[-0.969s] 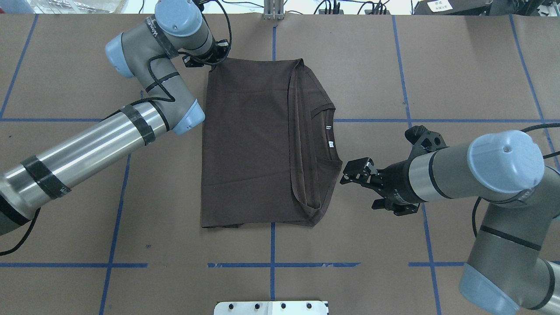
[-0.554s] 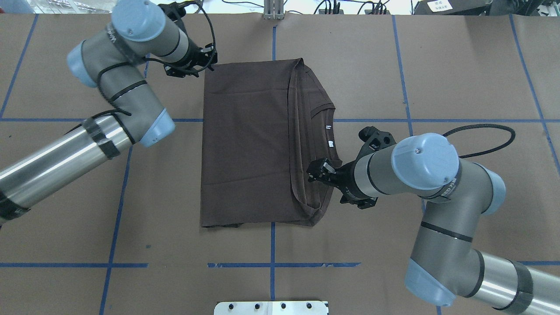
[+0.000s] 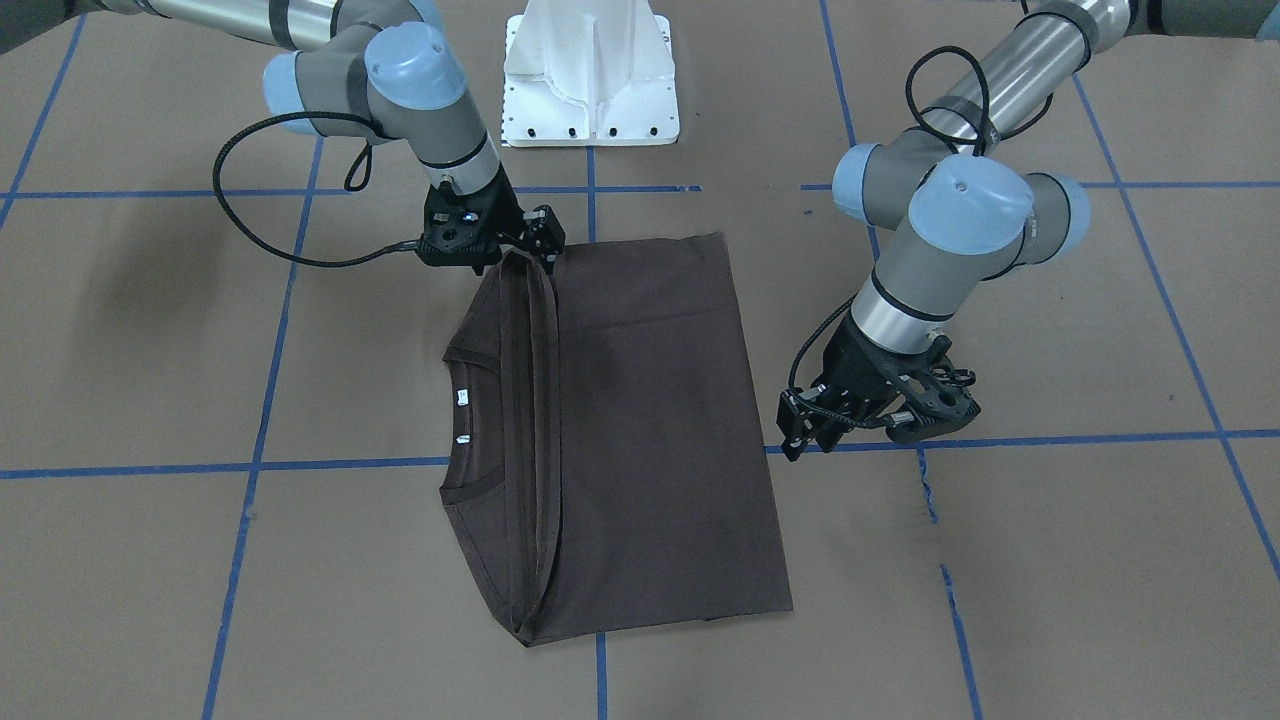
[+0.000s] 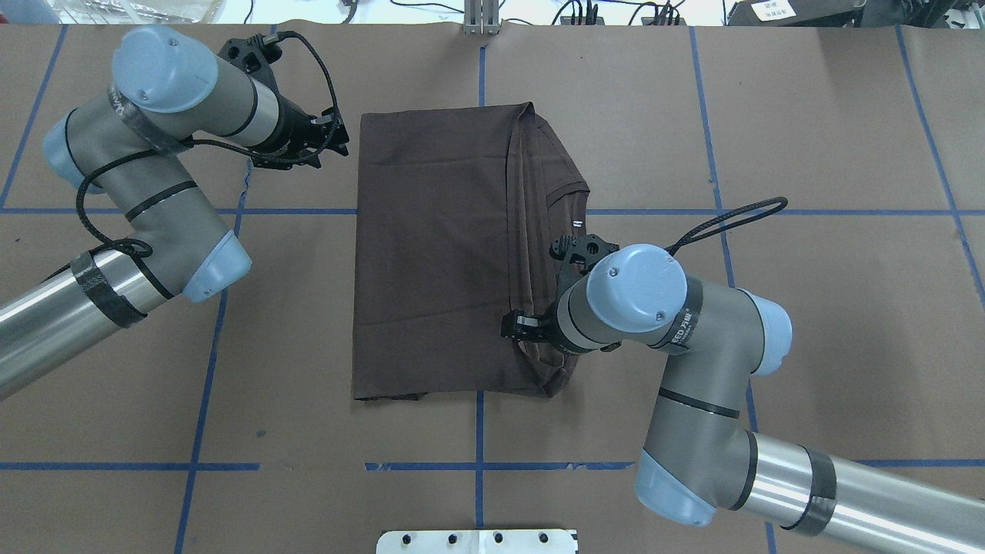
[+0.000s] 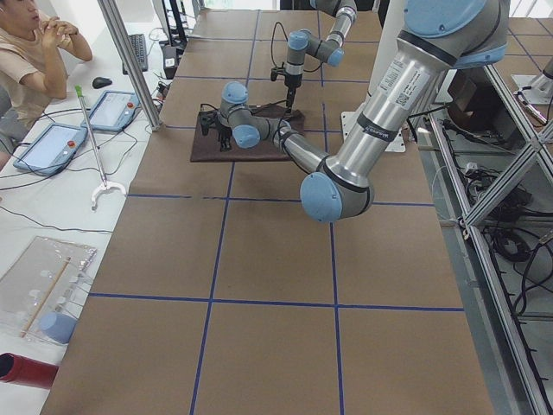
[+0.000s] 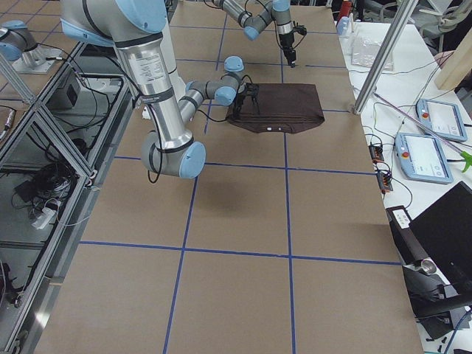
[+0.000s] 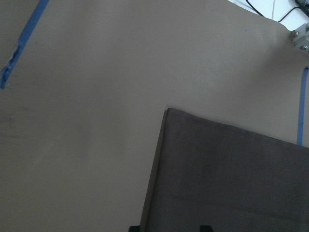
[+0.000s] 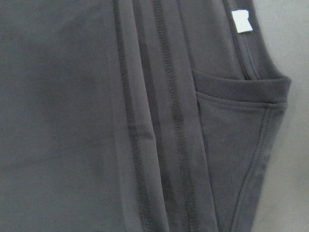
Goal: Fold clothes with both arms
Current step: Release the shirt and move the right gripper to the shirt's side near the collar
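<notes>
Two shifts: left jaws, spread empty, have backed off the shirt point(image 4: 431, 254) toward eight o'clock. Right jaws, grip unclear, now reach its five o'clock folds, likely for another fold.

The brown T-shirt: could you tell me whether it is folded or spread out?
Partly folded: one side of the T-shirt still juts out at an angle, with layered stitched edges stacked beside its collar.

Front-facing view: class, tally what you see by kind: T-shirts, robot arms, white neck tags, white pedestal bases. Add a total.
T-shirt: 1
Robot arms: 2, left arm, right arm
White neck tags: 2
White pedestal base: 1
Total: 6
</notes>
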Available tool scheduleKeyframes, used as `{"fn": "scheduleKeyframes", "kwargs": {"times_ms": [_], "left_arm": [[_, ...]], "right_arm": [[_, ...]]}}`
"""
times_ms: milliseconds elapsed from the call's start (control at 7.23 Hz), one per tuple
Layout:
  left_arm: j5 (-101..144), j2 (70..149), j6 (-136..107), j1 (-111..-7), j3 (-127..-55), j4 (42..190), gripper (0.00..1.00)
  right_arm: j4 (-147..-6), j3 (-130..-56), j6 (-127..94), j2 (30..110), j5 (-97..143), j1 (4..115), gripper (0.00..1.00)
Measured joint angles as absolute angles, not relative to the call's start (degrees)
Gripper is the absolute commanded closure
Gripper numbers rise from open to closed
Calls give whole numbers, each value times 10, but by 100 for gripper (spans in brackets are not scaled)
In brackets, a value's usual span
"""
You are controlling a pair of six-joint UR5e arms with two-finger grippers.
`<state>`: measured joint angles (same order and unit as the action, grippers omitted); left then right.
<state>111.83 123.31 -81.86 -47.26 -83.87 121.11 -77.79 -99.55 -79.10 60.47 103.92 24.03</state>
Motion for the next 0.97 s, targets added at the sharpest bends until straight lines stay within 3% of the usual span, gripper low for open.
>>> {"fn": "scheduleKeyframes", "kwargs": {"times_ms": [554,969], "left_arm": [[1119,1231,-825,-467,-840,1211,48],[1119,1228,-825,-466,-840,1211,48]], "right_arm": [[-824,-959,-698,577,1013,224,0],[-846,-990,-616,633,1012,243,0]]}}
